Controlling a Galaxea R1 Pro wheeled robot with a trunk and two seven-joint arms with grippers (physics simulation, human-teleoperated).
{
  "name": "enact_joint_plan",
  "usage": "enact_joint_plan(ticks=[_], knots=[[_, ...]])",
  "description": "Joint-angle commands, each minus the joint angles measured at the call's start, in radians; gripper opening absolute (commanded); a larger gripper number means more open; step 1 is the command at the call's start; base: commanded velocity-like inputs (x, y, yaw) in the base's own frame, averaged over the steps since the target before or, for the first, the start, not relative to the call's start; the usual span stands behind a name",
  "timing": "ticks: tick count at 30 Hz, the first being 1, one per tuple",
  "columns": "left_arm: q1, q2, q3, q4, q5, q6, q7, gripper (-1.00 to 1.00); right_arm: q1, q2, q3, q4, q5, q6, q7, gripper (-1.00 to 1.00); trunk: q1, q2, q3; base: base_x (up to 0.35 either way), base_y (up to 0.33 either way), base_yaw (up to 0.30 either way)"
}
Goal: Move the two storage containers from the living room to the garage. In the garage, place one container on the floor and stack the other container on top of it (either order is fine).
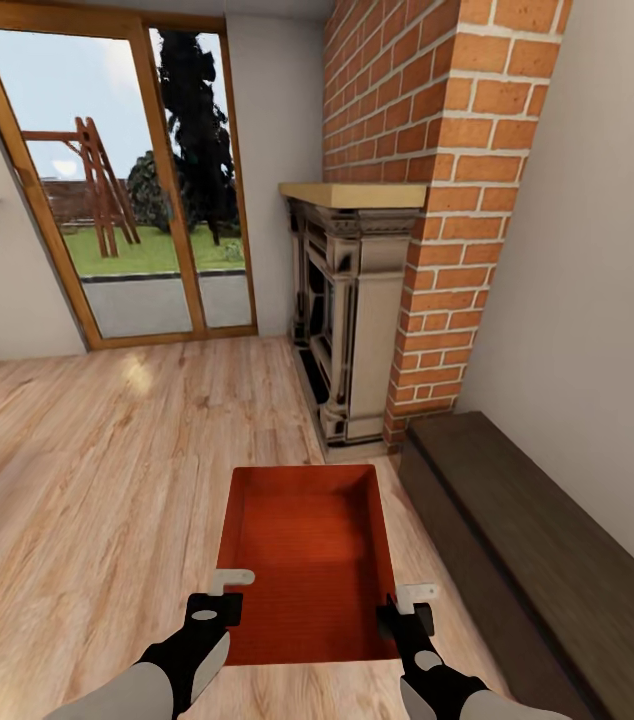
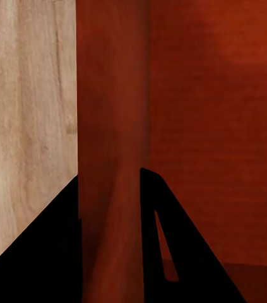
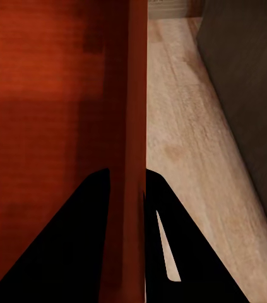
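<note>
Orange-red container (image 1: 307,560) held above wood floor (image 1: 87,480) before fireplace (image 1: 347,320). Left gripper (image 1: 225,592), right gripper (image 1: 405,604) each pinch side wall. You lift unevenly: thin-wall grip slips, box tips against bench (image 1: 527,540).

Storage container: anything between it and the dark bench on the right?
Nothing: bare wood floor separates the storage container and the bench, per head view.

Both pincers (image 1: 219,592) (image 1: 404,606) clamped (arms forward)
</note>
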Motion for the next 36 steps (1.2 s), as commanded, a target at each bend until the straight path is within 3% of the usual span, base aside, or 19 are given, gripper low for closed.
enact_joint_plan(ticks=[1,36], knots=[[-0.001,-0.001,-0.005,-0.001,0.003,0.001,0.003,-1.0,-0.001,0.005,0.017,0.001,-0.003,0.0,0.005,-1.0,0.0,0.0,0.001,0.0,0.0,0.0],[-0.001,-0.001,-0.004,-0.004,0.003,0.001,0.003,-1.0,-0.001,0.005,0.017,0.001,-0.003,0.0,0.005,-1.0,0.0,0.0,0.058,0.0,0.0,0.0]])
